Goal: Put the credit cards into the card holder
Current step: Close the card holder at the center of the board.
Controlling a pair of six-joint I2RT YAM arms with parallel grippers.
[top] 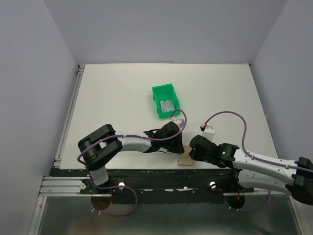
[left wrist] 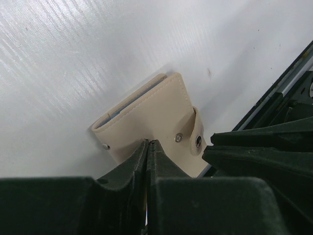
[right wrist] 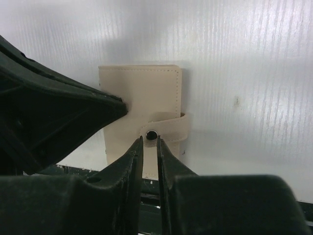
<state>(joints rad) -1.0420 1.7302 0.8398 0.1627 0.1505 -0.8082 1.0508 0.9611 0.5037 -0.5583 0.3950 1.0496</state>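
White table (top: 112, 98): card (top: 167, 106) in green bin (top: 154, 102); left claw (left wrist: 147, 143), right claw (right wrist: 150, 142) at folded card holder (left wrist: 156, 112), grip unclear.

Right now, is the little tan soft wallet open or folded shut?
Folded shut: the tan wallet's covers lie together, blue edge barely showing.

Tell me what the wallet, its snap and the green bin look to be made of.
The wallet looks like tan leather or faux leather, matte and smooth, with stitched edges; which of the two is unclear. The snap seems to be metal, with a dark centre and a shiny rim. The bin is probably rigid plastic, given its uniform bright green and thin moulded walls.
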